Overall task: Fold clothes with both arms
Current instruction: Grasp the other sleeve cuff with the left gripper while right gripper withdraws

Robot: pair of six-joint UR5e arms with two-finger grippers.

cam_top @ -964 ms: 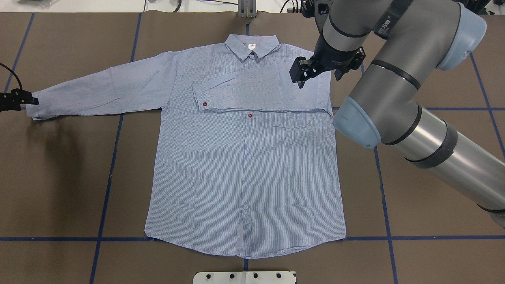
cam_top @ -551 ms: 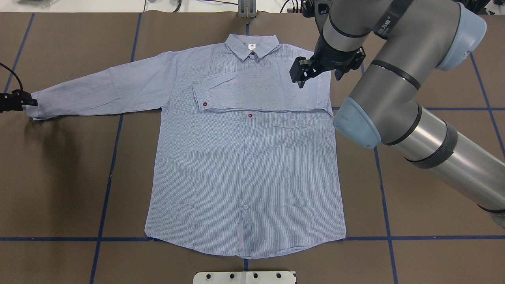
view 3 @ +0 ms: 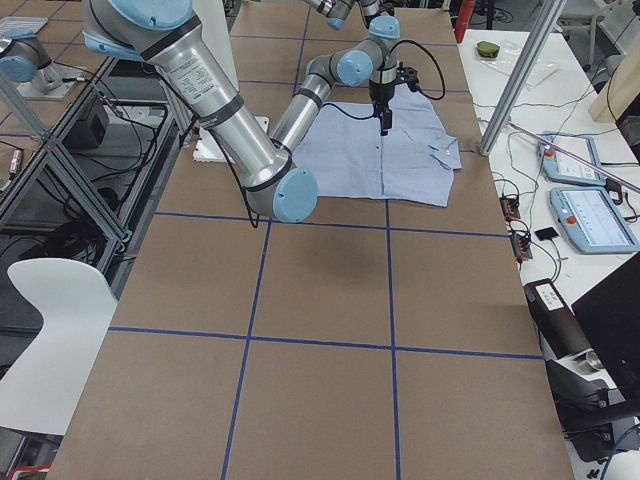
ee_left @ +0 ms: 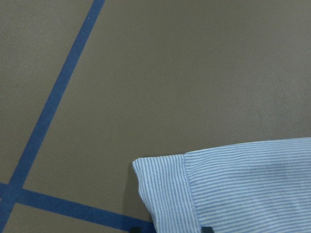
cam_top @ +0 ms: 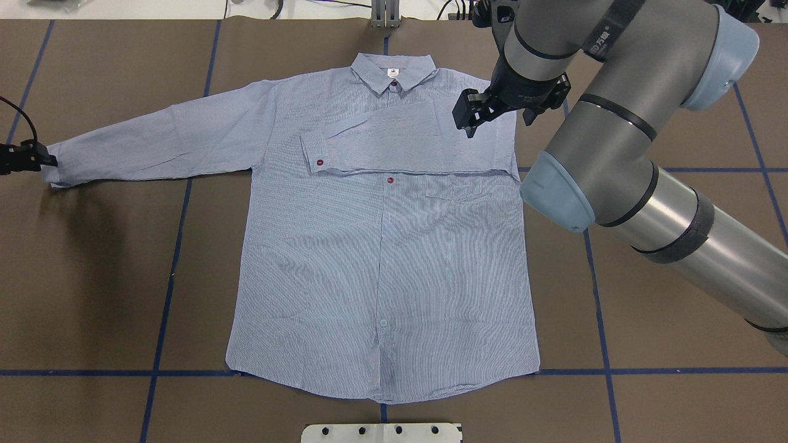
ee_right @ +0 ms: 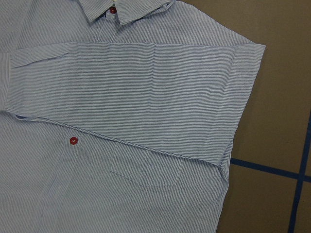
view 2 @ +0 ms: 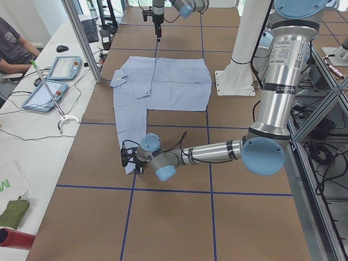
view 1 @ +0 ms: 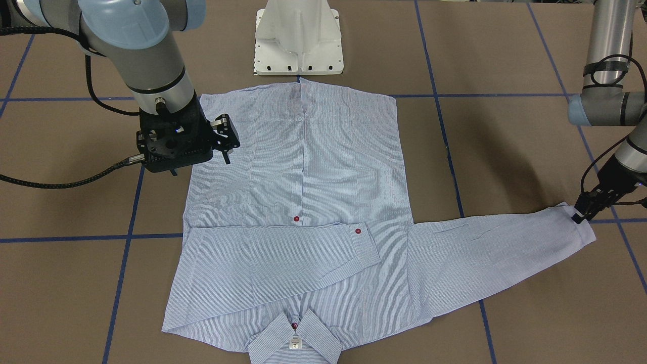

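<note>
Shirt (cam_top: 381,258) flat on table (cam_top: 92,277), collar (cam_top: 394,72) far from robot, hem nearest pedestal base (view 1: 298,35). Sleeve on robot's right folded across chest, between collar and pocket (cam_top: 458,197). Other sleeve stretched out leftward, left gripper (cam_top: 46,161) at cuff (ee_left: 165,194), seemingly touching. Right gripper (cam_top: 471,117) above shirt's right side.

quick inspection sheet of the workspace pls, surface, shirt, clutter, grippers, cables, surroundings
surface: brown table mat with a blue tape grid, lying flat.
job's things: striped shirt front up; folded sleeve across the chest; other sleeve stretched out flat.
clutter: nothing seen on the mat.
grippers: left gripper at the outstretched cuff, grip unclear; right gripper above the shirt, looks open, empty.
cables: black cable off the right wrist, clear of the shirt.
surroundings: white pedestal base; side bench with tablets; seated person.
</note>
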